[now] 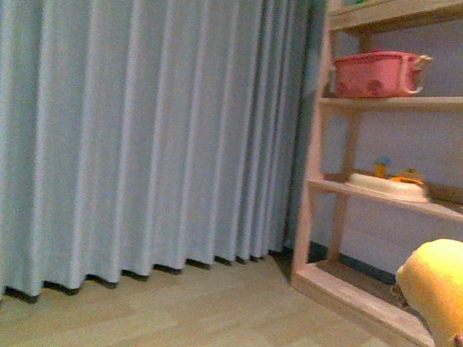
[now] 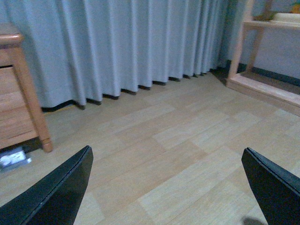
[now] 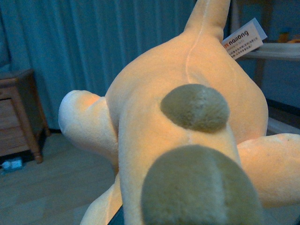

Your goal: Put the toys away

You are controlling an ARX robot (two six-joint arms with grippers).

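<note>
Beneath our left claw lies only bare floor; its jaws stand wide apart and hold nothing. Ahead and to its right stands the wooden shelf, a pink basket on one board. No plush rests there, so we judge the putting away not yet done. The plush toy sits off the floor, pressed close against our right claw. The toy hides that claw's jaws, so we cannot tell their state.
</note>
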